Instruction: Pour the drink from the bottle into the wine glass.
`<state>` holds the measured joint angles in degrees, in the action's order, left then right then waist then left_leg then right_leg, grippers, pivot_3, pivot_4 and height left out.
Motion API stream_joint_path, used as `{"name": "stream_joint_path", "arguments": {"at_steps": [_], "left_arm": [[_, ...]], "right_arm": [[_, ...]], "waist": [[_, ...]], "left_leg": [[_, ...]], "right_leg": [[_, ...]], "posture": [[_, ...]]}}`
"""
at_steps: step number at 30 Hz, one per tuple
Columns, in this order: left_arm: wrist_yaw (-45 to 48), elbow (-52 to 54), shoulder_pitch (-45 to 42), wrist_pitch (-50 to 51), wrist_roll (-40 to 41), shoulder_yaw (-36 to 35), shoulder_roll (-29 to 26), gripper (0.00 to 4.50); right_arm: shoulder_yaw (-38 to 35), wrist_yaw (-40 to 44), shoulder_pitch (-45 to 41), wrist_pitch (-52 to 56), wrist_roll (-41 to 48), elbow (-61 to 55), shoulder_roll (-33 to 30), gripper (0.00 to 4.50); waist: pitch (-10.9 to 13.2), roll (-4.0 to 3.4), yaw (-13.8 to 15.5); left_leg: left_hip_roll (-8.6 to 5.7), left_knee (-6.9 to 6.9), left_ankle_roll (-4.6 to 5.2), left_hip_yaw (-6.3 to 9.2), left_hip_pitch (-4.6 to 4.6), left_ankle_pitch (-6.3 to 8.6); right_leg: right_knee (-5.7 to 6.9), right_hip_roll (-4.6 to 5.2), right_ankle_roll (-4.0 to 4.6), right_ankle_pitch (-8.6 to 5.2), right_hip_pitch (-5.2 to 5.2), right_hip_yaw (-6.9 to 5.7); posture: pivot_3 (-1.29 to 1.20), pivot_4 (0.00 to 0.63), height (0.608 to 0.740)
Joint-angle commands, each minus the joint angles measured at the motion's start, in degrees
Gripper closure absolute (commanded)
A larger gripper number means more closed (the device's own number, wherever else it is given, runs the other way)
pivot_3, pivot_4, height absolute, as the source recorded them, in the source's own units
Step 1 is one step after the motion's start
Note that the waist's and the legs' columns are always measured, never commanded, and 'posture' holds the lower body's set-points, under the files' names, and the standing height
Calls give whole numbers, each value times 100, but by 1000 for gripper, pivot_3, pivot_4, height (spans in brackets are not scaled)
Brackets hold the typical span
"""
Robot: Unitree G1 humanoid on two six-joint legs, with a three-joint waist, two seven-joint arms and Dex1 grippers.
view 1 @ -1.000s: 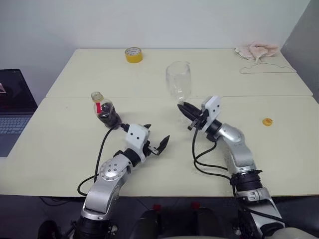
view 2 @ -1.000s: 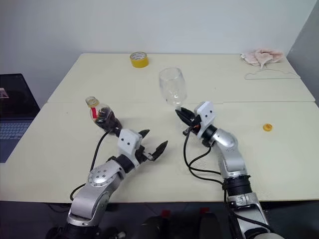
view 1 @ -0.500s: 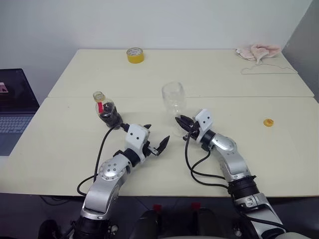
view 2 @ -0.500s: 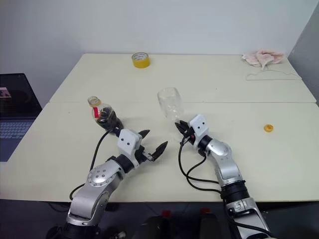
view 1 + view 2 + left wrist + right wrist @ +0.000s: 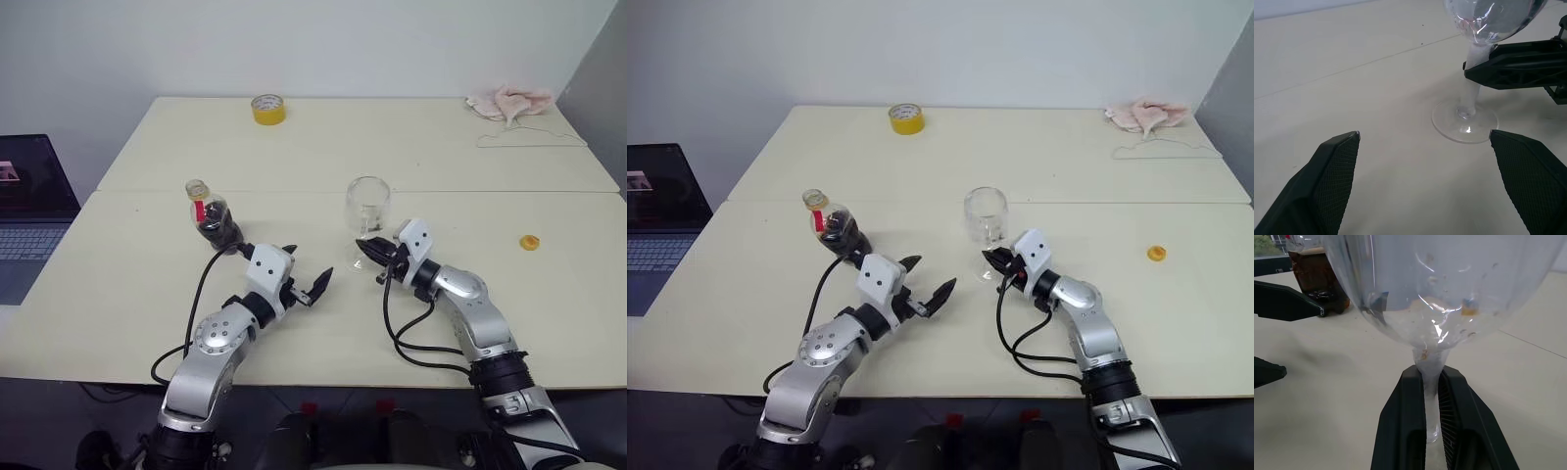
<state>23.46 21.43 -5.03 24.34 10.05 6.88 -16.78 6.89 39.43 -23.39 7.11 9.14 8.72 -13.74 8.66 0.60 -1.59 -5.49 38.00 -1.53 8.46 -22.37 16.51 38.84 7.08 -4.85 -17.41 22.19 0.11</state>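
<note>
Two grippers are over the counter [image 5: 127, 294]. Right gripper [image 5: 364, 253] is clenched on the stem of the wine glass [image 5: 367, 207]; in the right wrist view both fingers [image 5: 1403, 431] press the stem from either side, just below the bowl. The glass stands upright with its round foot [image 5: 1465, 121] on the counter, and its bowl rises directly above the right gripper's fingertips.

Left gripper [image 5: 309, 282] is released, jaws spread wide, grasping nothing. The foot of the wine glass lies ahead of it, between the lines of its two fingers [image 5: 1332, 169] but apart from them. Bare counter surface separates the left gripper from the glass.

Bottle [image 5: 210, 215] stands behind the left gripper, beside its wrist cable, well apart from the right gripper. Its neck is uncapped. The drink [image 5: 217, 232] fills the lower body of the bottle.

Other items: a yellow cap [image 5: 529, 241] lies well to the outer side of the right gripper. A yellow tape roll [image 5: 265, 108] and a pink cloth [image 5: 509, 100] lie at the far edge of the counter, with a wire hanger [image 5: 529, 138] near the cloth. A laptop [image 5: 29, 215] sits beyond the counter's edge on the left gripper's side.
</note>
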Motion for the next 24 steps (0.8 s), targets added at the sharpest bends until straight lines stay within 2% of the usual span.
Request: {"name": "stream_joint_path", "arguments": {"at_steps": [1,4,17,20,24], "left_arm": [[54,80,-43,-145,-7,-21,-37,0],[67,70,-30,-153,-9,-53,-53,0],[2,-41,10,-305,-16,-163,-17,0],[28,14,186,-398,38,-252,-64,0],[-63,220,589,-510,247,-694,-51,0]], "right_arm": [[186,261,118,345,61,-154,-121,4369],[205,423,169,518,175,-273,-200,4369],[57,550,117,798,276,-316,-358,115],[-254,679,378,1142,554,-834,-696,53],[-974,911,930,1731,1092,-1774,-1577,53]], "waist": [[0,0,0],[0,0,0],[2,1,-10],[2,1,-2],[4,3,28]], "left_leg": [[0,0,0,0,0,0],[0,-1,0,0,0,0],[1,-4,0,-8,-1,0],[1,-3,0,-8,-1,0],[-2,-4,1,-5,-11,1]], "right_leg": [[0,0,0,0,0,0],[0,0,0,0,0,0],[0,-2,0,0,7,11],[0,-2,0,0,7,11],[-14,1,0,0,8,11]], "posture": [[0,150,740],[0,150,740],[0,150,740],[0,150,740],[0,150,740]]}}
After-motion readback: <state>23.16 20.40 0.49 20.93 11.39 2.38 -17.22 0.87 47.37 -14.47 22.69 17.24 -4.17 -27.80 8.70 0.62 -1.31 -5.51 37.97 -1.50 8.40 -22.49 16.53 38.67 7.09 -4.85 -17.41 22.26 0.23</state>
